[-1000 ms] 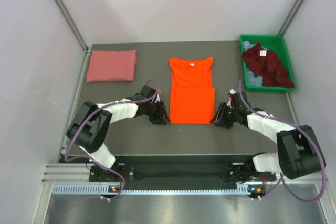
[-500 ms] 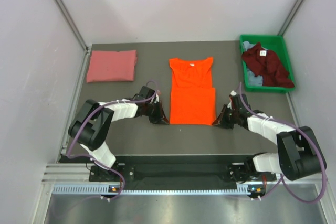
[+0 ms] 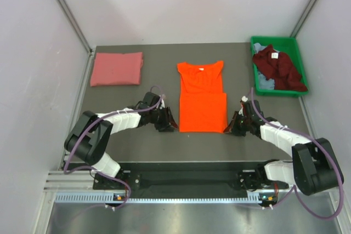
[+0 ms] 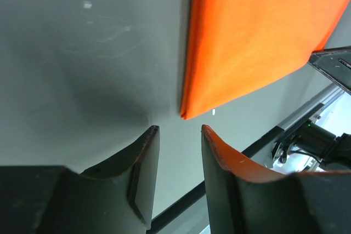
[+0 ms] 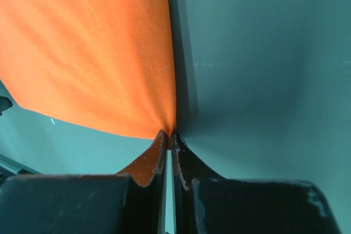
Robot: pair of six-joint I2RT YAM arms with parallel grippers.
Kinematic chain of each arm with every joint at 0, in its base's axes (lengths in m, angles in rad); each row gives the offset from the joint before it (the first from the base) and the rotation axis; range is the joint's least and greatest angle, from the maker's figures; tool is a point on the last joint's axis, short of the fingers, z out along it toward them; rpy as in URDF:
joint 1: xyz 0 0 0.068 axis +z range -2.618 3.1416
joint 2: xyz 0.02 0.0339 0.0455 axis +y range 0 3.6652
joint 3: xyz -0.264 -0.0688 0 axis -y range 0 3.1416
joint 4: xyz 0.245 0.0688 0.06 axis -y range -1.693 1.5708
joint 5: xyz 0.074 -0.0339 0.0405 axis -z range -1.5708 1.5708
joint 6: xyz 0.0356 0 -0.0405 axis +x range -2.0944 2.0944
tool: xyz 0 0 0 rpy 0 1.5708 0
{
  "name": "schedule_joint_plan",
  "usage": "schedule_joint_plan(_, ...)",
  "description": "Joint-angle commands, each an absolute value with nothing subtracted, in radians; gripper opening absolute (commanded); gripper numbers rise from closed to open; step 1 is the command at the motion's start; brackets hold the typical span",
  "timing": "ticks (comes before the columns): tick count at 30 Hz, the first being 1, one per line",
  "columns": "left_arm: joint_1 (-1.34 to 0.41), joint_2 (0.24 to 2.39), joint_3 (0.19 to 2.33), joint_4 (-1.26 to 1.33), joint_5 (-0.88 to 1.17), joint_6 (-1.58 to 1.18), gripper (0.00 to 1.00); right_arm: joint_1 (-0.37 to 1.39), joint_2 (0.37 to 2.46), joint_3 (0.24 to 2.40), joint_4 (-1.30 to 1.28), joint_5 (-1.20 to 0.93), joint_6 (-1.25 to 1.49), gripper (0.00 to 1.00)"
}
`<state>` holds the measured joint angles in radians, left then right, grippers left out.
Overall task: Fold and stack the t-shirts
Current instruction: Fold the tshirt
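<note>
Right pincer (image 5: pixel 169 135) tips pressed together on the near corner of the orange t-shirt (image 5: pixel 93 47), cloth fanning flat up-left across the table (image 5: pixel 263 69), bare table on the right.

**Table layout, left to right**

At far left of the table (image 3: pixel 159 53): folded t-shirt (image 3: pixel 117 68). At centre: partly folded t-shirt (image 3: pixel 202 100), collar end far, folded edge near. At far right: bin (image 3: pixel 279 41), with a crumpled t-shirt (image 3: pixel 279 67) inside, on top of a second t-shirt (image 3: pixel 264 83). At the folded edge's left corner, just short of touching: left gripper (image 4: pixel 178 130). At the folded edge's right corner, cloth between the fingers: right gripper (image 5: pixel 169 133). Folded t-shirt and bin both well apart from the partly folded one.
</note>
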<state>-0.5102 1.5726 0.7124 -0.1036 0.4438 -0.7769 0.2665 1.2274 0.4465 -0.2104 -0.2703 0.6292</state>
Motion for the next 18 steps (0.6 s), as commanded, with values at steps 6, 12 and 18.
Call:
schedule_joint_plan(6,-0.558,1.644,0.698,0.072,0.475,-0.827,0.42,0.268,1.192,0.430,-0.250,-0.264,0.607,0.01)
schedule_joint_plan(12,-0.574,1.689,0.707,0.058,0.442,-0.825,0.35,0.268,1.187,0.429,-0.264,-0.261,0.600,0.01)
schedule_joint_plan(18,-0.584,1.674,0.713,0.008,0.400,-0.821,0.01,0.268,1.157,0.431,-0.284,-0.247,0.597,0.01)
